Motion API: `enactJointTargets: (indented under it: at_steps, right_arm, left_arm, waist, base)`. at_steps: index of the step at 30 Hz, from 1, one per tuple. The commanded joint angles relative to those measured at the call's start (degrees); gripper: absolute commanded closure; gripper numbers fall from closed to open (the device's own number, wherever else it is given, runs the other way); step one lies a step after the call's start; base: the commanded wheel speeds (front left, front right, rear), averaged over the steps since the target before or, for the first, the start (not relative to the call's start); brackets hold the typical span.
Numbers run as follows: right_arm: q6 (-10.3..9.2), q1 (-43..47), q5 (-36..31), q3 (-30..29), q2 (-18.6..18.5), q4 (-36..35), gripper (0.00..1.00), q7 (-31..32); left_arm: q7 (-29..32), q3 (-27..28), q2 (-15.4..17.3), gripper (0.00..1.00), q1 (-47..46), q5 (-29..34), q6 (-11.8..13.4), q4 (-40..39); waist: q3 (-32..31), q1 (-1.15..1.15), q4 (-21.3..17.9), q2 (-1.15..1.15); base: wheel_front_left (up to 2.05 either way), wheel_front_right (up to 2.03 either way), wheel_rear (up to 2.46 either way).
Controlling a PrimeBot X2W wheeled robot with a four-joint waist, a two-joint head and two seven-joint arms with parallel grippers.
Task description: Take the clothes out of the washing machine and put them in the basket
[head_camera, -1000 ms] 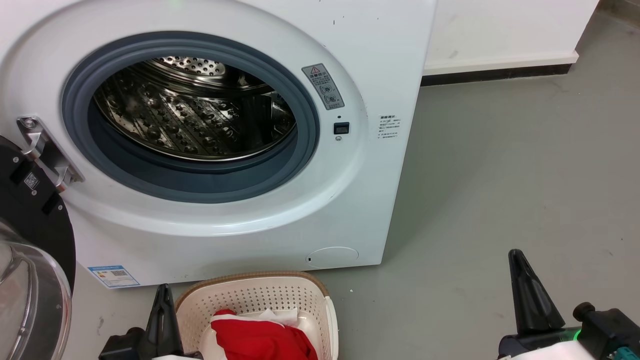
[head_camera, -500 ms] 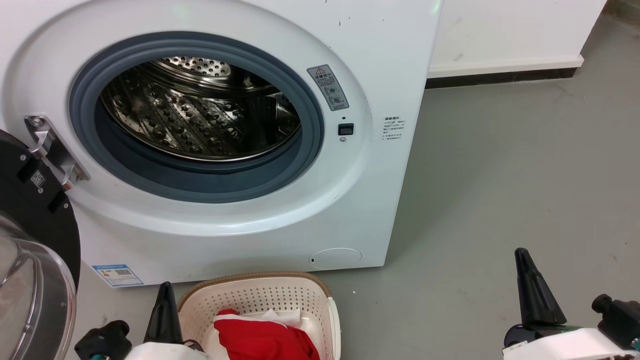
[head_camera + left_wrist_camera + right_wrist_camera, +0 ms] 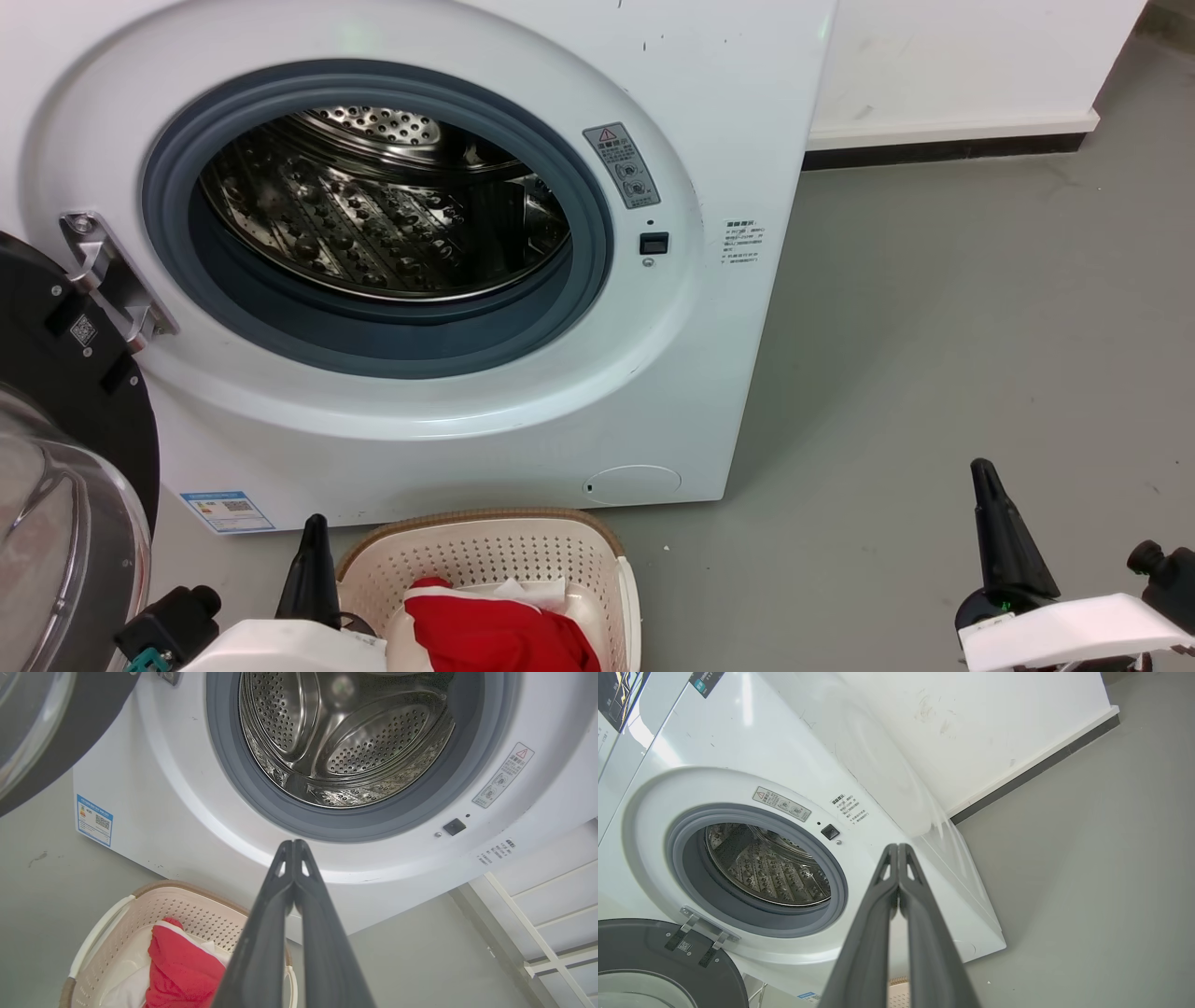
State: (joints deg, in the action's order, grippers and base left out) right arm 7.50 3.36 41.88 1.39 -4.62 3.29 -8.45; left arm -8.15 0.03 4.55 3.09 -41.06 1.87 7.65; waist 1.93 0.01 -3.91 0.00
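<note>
As your head view drifted slightly, your left gripper (image 3: 293,851) and right gripper (image 3: 898,851) stayed pinched shut and empty, the clothes (image 3: 495,635) lying in the basket (image 3: 485,551) just right of the left one, the washing machine (image 3: 709,392) ahead seemingly emptied.

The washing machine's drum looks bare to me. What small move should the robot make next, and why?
Probably a slight lean for a last look into the drum, whose low front is hidden by the seal. Visible steel is bare, the clothes lie in the basket, and the left gripper and right gripper are shut on nothing.
</note>
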Motion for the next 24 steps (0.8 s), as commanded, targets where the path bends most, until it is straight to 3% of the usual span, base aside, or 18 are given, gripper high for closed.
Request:
enactJointTargets:
  at_steps: [1, 24]
  right_arm:
    - [-0.01, -1.9, 2.5, -0.2, -0.5, -0.2, 1.00, 0.4]
    - [-0.01, -4.3, 19.4, -1.4, -0.8, 3.3, 1.00, 4.2]
  left_arm:
    - [0.4, 0.2, 0.3, 1.00, -1.4, -2.3, -0.6, -0.3]
    - [4.1, 1.1, 0.6, 1.00, -4.1, -19.4, -3.6, 1.7]
  waist:
    - [0.0, -0.01, 0.1, 0.00]
    - [-0.5, -0.01, 1.0, 0.00]
  base:
    - [0.00, 0.00, 0.00]
    - [0.00, 0.00, 0.00]
